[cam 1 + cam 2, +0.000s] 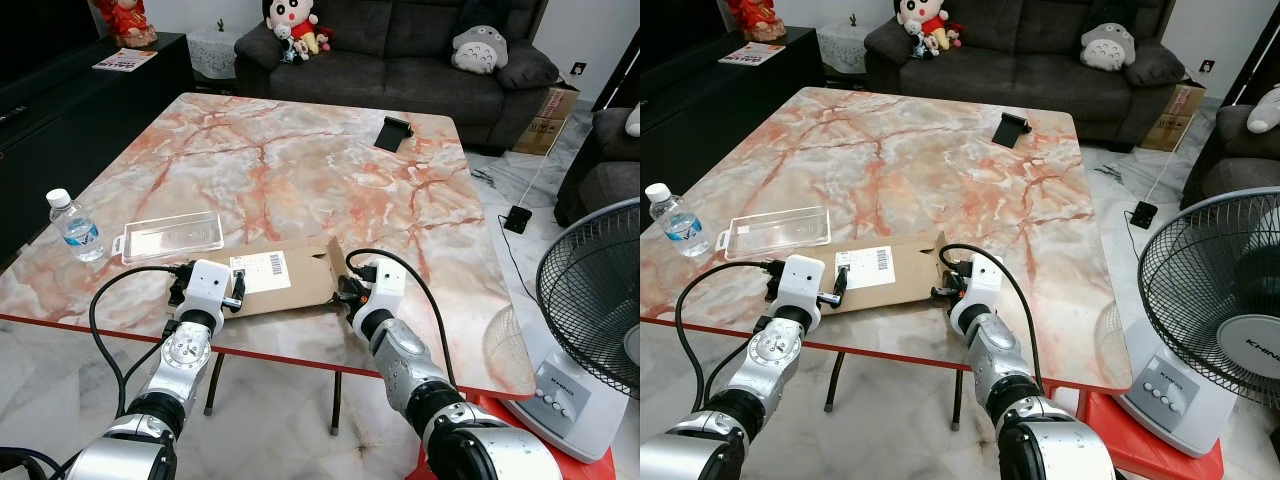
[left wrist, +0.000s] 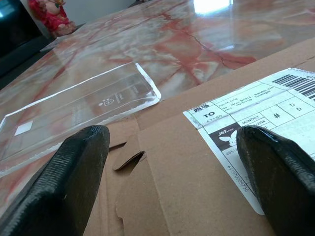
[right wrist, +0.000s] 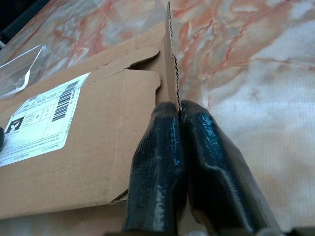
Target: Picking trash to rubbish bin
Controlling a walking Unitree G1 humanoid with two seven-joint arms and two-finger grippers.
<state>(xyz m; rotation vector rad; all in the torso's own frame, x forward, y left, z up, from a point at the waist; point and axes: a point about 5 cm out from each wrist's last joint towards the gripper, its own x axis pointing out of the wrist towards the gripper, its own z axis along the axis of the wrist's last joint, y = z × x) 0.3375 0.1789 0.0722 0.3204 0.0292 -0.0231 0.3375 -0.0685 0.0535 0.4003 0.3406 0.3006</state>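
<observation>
Flattened cardboard box (image 1: 285, 280) lying at the near edge of the marble worktop (image 1: 320, 170), just beside a clear plastic tray (image 1: 170, 236); right gripper (image 3: 179, 110) pinched tight on the box's upturned right flap; left gripper (image 2: 172, 147) spread wide over the labelled left end, clamping nothing; best to close the left fingers (image 2: 74, 172) on the cardboard edge before lifting; then raise both ends level, away from tray and water bottle (image 1: 75, 226); no bin in sight
</observation>
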